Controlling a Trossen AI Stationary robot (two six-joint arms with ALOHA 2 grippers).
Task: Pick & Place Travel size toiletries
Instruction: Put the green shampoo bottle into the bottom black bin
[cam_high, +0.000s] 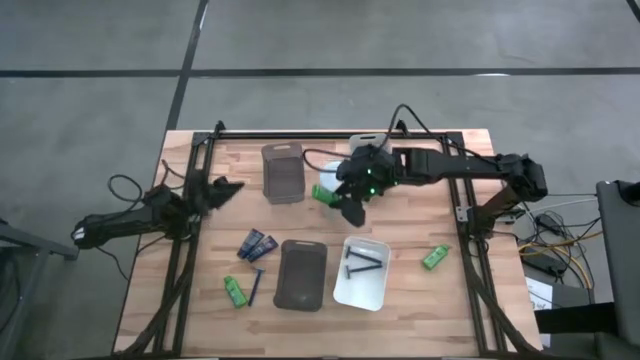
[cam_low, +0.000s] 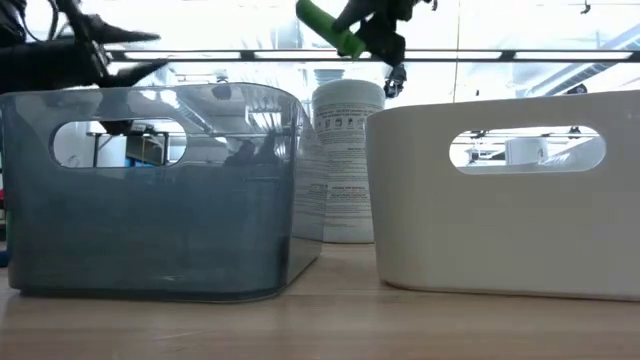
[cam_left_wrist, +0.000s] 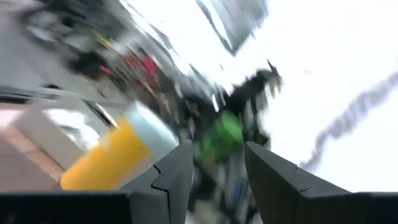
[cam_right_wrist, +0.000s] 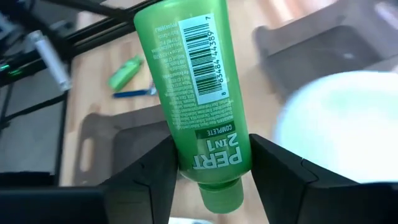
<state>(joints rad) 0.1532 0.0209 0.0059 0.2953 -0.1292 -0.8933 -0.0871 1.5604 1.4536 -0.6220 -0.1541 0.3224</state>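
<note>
My right gripper (cam_high: 348, 198) hovers over the table's middle, shut on a bright green bottle (cam_right_wrist: 198, 87), next to the tall white cylinder (cam_low: 348, 160). In the low view the bottle (cam_low: 333, 27) shows high above the trays. A second green bottle (cam_high: 434, 257) lies flat near the right edge, and a third (cam_high: 234, 290) lies near the left front beside a slim razor (cam_high: 257, 287). Two navy tubes (cam_high: 257, 244) lie side by side. Two dark razors lie in the white tray (cam_high: 378, 296). My left gripper (cam_high: 226, 188) moves part open at the left edge. My right gripper pinches the green bottle between its two fingers (cam_right_wrist: 152, 171) at the cap end of the body (cam_right_wrist: 214, 163), just above the cap (cam_right_wrist: 222, 196). The bottle is lifted clear and sticks out tilted beyond the fingertips, toward the table's left.
A grey tray (cam_high: 283, 172) stands toward the far edge and a dark tray (cam_high: 301, 273) toward the near edge, left of the white tray. In the low view the grey tray (cam_low: 150, 190) and white tray (cam_low: 510, 190) fill the foreground. Black frame rails run along both sides.
</note>
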